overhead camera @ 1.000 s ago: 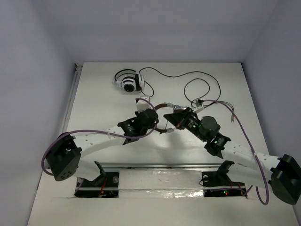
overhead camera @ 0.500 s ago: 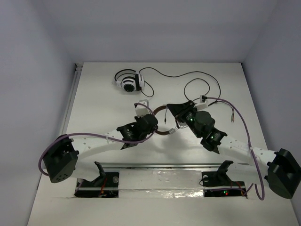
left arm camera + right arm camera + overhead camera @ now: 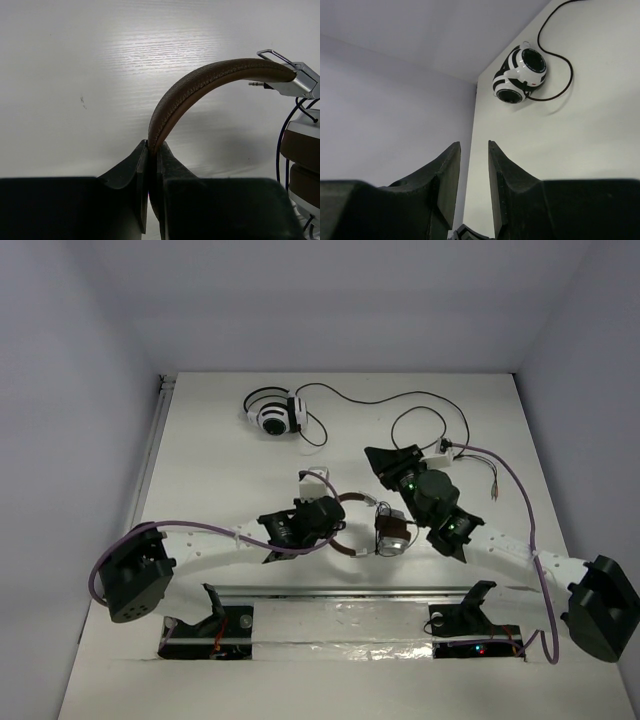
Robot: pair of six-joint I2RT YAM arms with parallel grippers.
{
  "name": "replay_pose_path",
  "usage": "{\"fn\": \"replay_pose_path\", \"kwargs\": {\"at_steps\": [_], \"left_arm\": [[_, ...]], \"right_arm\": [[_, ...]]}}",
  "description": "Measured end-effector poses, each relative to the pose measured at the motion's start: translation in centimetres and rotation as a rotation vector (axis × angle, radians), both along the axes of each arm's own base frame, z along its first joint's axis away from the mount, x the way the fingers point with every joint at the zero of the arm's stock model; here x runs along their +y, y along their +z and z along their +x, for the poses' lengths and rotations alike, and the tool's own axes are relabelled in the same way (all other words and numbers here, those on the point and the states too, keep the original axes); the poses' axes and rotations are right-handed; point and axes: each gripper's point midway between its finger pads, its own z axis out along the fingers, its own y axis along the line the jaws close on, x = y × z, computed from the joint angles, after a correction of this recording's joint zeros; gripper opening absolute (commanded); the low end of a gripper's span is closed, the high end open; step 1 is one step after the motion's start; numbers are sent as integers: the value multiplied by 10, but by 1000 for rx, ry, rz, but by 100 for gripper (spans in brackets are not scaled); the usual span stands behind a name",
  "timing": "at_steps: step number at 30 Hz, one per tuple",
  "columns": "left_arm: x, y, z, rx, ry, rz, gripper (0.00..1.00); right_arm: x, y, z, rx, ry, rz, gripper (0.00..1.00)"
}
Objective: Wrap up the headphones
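Over the white worktop (image 3: pixel 220 460), the right fingers (image 3: pixel 445 175) have parted and backed off empty from the headphones (image 3: pixel 390 535), leaving the left fingers (image 3: pixel 125 170) alone clamped on the brown headband (image 3: pixel 200 82), probably between cable wraps.

The right end effector (image 3: pixel 473 150) points sideways with a small gap between its two black fingers (image 3: pixel 445 175) and nothing in it. Far off, white-and-black headphones (image 3: pixel 520 75) lie on the bench (image 3: pixel 580 150) by the wall (image 3: pixel 380 100), and their black cable (image 3: pixel 571 70) curls beside them.
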Motion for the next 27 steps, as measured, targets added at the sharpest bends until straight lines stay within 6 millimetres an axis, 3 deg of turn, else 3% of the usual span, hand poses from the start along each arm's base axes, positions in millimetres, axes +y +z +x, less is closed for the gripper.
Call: {"fn": "replay_pose_path", "kwargs": {"at_steps": [4, 7, 8, 11, 19, 27], "left_arm": [[1, -3, -5, 14, -11, 18, 0], [4, -6, -8, 23, -14, 38, 0], [6, -7, -9, 24, -14, 45, 0], [11, -8, -9, 23, -6, 64, 0], [18, 5, 1, -22, 16, 101, 0], [25, 16, 40, -62, 79, 103, 0]], "right_arm": [[-4, -4, 0, 6, -15, -35, 34], [-13, -4, -2, 1, -32, -84, 25], [-17, -2, -3, -3, -39, -107, 15], [-29, 10, -8, -23, -62, -163, 0], [-63, 22, -33, -34, -83, -314, 0], [-87, 23, -57, -26, -77, -358, 4]]}}
